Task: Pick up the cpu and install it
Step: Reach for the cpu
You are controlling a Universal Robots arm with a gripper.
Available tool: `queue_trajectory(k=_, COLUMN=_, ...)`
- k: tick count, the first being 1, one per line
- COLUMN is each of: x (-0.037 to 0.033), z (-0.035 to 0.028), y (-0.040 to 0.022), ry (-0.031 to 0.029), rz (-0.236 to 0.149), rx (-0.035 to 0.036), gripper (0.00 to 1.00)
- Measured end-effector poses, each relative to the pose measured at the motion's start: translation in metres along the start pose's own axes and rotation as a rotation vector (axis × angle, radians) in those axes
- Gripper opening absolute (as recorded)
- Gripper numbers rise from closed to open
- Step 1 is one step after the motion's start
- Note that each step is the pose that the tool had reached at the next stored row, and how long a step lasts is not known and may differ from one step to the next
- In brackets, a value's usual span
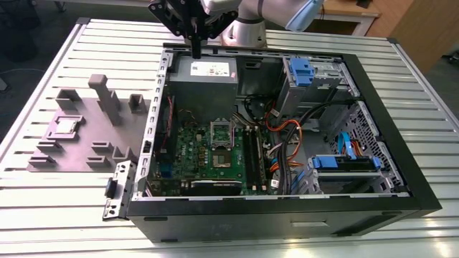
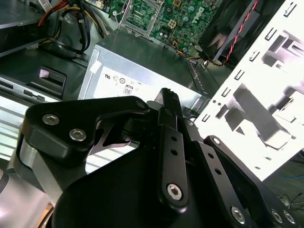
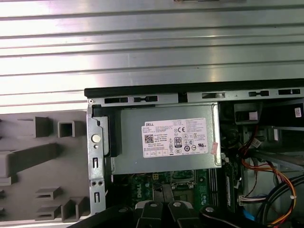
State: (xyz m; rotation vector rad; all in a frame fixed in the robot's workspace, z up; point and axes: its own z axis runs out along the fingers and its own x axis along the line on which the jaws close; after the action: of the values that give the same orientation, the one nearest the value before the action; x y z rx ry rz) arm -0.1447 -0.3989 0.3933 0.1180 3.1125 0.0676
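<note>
Exterior view. The arm's tool [image 1: 195,52] hung over the far edge of an open computer case [image 1: 287,217], its dark fingers pointing down and pressed together with nothing between them. The fingertips stood just above the large grey power supply box [image 1: 204,83], near the box's white label [image 1: 213,68].

The cpu [image 1: 66,125], a small square chip with a silvery top, lay flat in a shallow recess of a grey fixture plate [image 1: 43,158]. The plate rested on the slatted metal tabletop [image 1: 72,207], to the exterior view's left of the case. The cpu was well apart from the tool and untouched.

Inside the case, the green motherboard [image 1: 193,150] lay on the near side of the power supply box. On the board, a silver socket frame [image 1: 221,130] sat just beside the exposed socket [image 1: 221,159]. Orange cables [image 1: 283,129] and blue drive brackets [image 1: 300,70] occupied the side of the case toward the exterior view's right.

Wrist views. In the second wrist view, the closed fingers [image 2: 168,102] appeared as one narrow black bar in front of the power supply box, with the motherboard beyond it. In the first wrist view, the labelled face of the box lay within the black rim of the case, with the tabletop's slats beyond the rim and part of the fixture plate beside the case.
</note>
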Motion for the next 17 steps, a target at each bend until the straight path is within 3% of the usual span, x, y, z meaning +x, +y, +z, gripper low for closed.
queue_trajectory(k=17, x=0.0062, z=-0.0002, y=-0.0005, ry=0.0, rz=0.0, rx=0.0, gripper=0.1)
